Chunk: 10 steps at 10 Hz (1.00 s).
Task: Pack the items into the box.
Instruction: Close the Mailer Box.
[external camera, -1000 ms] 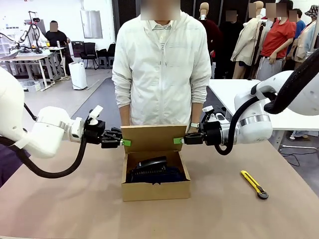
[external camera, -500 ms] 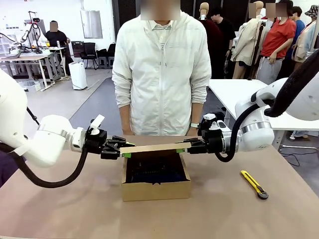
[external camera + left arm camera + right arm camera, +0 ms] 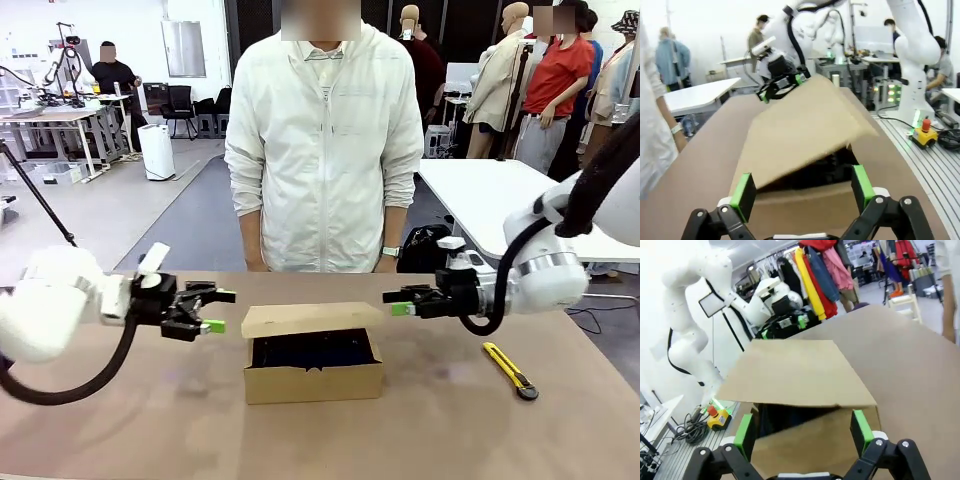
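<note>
The brown cardboard box (image 3: 312, 380) stands at the table's middle, in front of the person. Its flap lid (image 3: 312, 318) lies tilted over the opening, propped a little ajar. In the gap under the lid shows the dark navy fabric of the items (image 3: 310, 350); the flap hides the rest. My left gripper (image 3: 218, 311) hangs open just left of the box, clear of the lid. My right gripper (image 3: 395, 303) hangs open just right of it. Each wrist view looks between empty green-padded fingers (image 3: 743, 189) (image 3: 861, 430) at the flap (image 3: 805, 130) (image 3: 795, 372) and the dark gap below.
A yellow-and-black utility knife (image 3: 510, 369) lies on the table to the right of the box. The person (image 3: 325, 150) stands at the far edge with both arms down. The brown tabletop (image 3: 130, 410) is bare to the left and in front.
Both grippers have let go of the lid's corners, opened and drawn back outward. The upright lid has swung down over the box.
</note>
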Motion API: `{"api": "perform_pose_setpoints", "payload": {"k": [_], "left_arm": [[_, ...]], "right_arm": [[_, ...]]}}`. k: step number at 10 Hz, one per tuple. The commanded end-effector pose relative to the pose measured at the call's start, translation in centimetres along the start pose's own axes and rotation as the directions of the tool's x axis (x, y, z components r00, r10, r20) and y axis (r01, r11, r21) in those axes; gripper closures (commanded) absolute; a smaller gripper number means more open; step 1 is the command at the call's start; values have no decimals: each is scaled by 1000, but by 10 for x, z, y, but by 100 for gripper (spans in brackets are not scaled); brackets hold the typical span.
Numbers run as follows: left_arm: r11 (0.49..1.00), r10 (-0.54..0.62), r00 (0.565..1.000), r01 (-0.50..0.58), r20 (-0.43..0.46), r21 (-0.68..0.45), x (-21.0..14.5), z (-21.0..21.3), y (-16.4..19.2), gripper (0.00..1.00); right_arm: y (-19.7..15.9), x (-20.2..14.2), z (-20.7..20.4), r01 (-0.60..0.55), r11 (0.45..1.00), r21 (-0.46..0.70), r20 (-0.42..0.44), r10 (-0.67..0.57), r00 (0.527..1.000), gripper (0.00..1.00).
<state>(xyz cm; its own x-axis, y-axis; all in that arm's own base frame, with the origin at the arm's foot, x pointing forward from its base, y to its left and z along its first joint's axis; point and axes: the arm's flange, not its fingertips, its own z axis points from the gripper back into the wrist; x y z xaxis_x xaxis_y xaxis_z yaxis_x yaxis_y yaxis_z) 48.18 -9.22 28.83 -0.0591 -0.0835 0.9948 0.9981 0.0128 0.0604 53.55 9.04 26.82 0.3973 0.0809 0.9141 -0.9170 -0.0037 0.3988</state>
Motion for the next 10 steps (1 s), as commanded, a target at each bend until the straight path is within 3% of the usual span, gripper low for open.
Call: {"api": "perform_pose_setpoints", "payload": {"k": [1, 2, 4, 7, 10], "left_arm": [[991, -58, 995, 48, 82, 126, 5, 24, -34, 0], [993, -78, 982, 61, 171, 103, 9, 26, -33, 0], [987, -119, 963, 88, 240, 136, 23, 7, -13, 0], [986, -158, 980, 149, 122, 78, 40, -45, 24, 0], [993, -107, 994, 108, 13, -44, 32, -81, 36, 0]], "right_arm": [[14, 0, 26, 2, 997, -81, 157, 11, 988, 0], [12, 8, 26, 28, 994, -105, 288, 3, 958, 0], [6, 28, -6, -23, 996, -81, 316, 47, 948, 0], [9, 48, -62, -90, 996, -13, 171, 91, 981, 0], [18, 40, -93, -144, 990, 7, 48, 143, 989, 0]]}}
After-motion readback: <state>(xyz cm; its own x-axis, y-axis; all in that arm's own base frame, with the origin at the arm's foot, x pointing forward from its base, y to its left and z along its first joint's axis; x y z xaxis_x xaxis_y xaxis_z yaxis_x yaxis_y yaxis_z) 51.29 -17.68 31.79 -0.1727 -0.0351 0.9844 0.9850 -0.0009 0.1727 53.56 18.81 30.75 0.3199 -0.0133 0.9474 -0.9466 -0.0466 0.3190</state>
